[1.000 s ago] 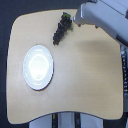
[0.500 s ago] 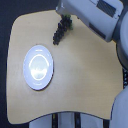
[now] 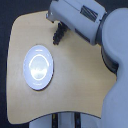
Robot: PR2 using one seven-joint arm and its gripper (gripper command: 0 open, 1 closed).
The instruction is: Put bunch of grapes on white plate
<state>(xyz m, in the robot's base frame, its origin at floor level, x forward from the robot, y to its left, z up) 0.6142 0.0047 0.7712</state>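
Where arm (image 3: 80, 20) covers pincer, grip unreadable; bunch of grapes (image 3: 58, 34) blurred, apart from white plate (image 3: 38, 67).

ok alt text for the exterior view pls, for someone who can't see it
A grey robot arm reaches over the far edge of a light wooden table, its end right at a dark bunch of grapes. A white plate sits empty toward the exterior view's left; the image is too blurry to show the jaws.
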